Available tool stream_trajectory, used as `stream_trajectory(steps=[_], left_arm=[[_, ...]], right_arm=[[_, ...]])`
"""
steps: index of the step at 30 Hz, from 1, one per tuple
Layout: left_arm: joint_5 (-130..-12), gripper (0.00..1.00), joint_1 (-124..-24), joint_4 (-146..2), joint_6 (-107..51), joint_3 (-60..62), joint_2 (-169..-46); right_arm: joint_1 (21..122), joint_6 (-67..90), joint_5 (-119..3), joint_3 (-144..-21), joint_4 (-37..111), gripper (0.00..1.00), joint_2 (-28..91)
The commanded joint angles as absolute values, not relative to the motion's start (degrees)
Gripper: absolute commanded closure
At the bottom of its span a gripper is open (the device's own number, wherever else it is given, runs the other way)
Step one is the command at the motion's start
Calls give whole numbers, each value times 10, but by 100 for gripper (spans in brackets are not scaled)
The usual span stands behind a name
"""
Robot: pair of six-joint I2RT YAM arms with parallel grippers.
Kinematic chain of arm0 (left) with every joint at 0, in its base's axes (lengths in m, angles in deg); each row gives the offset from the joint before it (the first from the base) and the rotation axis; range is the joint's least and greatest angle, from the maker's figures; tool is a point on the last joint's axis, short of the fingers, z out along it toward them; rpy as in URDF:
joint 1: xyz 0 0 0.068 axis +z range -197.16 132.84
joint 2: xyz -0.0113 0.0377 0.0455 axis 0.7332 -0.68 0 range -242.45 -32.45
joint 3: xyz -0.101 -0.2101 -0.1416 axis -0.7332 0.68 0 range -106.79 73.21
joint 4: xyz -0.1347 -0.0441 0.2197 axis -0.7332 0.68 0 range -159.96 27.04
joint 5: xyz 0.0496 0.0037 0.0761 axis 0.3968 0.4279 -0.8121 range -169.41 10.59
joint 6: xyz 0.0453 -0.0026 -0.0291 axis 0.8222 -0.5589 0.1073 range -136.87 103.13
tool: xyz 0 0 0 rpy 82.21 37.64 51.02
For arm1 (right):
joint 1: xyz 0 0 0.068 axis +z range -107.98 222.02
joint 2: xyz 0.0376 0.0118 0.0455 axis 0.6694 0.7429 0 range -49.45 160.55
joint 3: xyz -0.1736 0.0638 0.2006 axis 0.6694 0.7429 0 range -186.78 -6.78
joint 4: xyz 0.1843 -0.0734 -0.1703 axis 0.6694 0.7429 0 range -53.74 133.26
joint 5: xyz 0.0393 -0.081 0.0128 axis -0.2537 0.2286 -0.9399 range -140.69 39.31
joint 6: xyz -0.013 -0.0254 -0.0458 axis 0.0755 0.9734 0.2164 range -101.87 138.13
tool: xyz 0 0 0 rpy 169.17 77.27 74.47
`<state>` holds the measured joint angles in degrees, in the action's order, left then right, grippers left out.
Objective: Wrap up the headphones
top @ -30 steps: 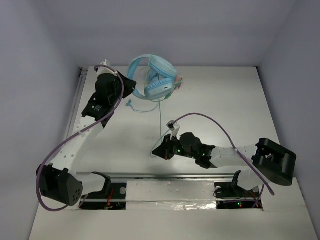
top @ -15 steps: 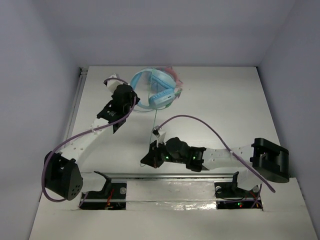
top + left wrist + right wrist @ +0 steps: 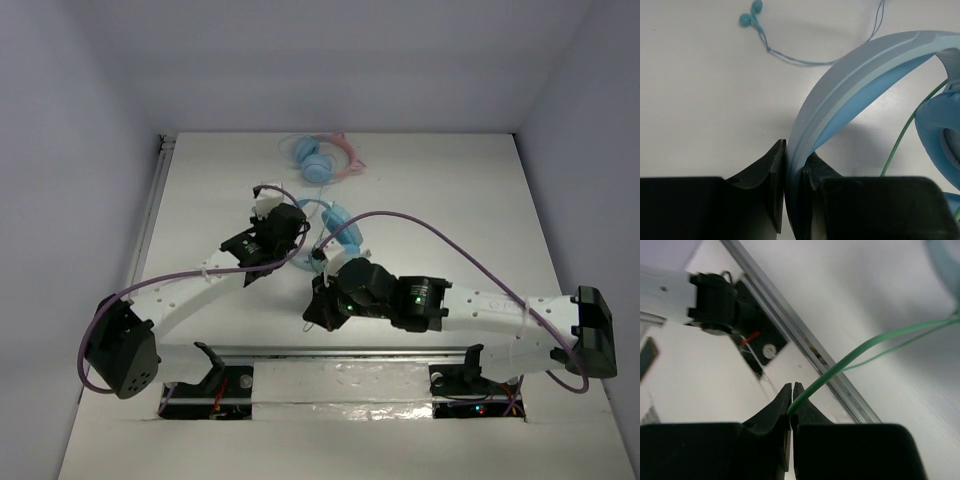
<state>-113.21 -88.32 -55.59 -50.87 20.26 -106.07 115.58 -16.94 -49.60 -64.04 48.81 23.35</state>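
The large light-blue headphones [image 3: 343, 226] lie near the table's middle. My left gripper [image 3: 299, 246] is shut on their wide blue headband [image 3: 850, 80], which passes between the jaws in the left wrist view. One padded cup [image 3: 940, 135] shows at that view's right edge. My right gripper [image 3: 315, 312] sits just in front of the headphones, shut on the thin pale-green cable [image 3: 865, 347]. The cable runs from the closed fingertips up to the right, doubled into two strands. Part of the headphones is hidden under both arms in the top view.
The smaller blue headphones with the pink cat-ear headband [image 3: 322, 156] lie at the back by the wall. Teal earbuds [image 3: 751, 14] on a thin wire lie on the table beyond the left gripper. A metal rail [image 3: 805, 340] runs along the table's near edge.
My left gripper has pulled the large headphones from the back wall toward the table's middle, uncovering the cat-ear headphones. My right gripper kept hold of the cable and shifted slightly.
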Motion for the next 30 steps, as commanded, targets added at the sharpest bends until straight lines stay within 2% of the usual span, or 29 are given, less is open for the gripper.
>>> stream_trajectory(steps=[1, 5, 9, 17, 21, 25, 30], left_arm=[[-1124, 100, -917, -517, -473, 171, -1035], [-1102, 100, -940, -440, -420, 143, -1050], [-1068, 100, -945, -425, -363, 137, -1045], [-1003, 100, -945, -423, -255, 139, -1046], [-887, 100, -945, -450, -231, 149, -1029], [-864, 100, -945, -455, -221, 152, -1013], [-892, 100, -945, -463, -213, 159, -1001]], right_arm=[[1163, -112, -421, -709, 631, 100, 230], [1158, -75, -387, -752, 710, 100, 232], [1147, -62, -337, -774, 756, 100, 225], [1098, -40, -249, -780, 808, 100, 209], [1078, -22, -207, -789, 823, 100, 223], [1057, -1, -144, -781, 811, 100, 218], [1035, -9, -118, -777, 804, 88, 211]])
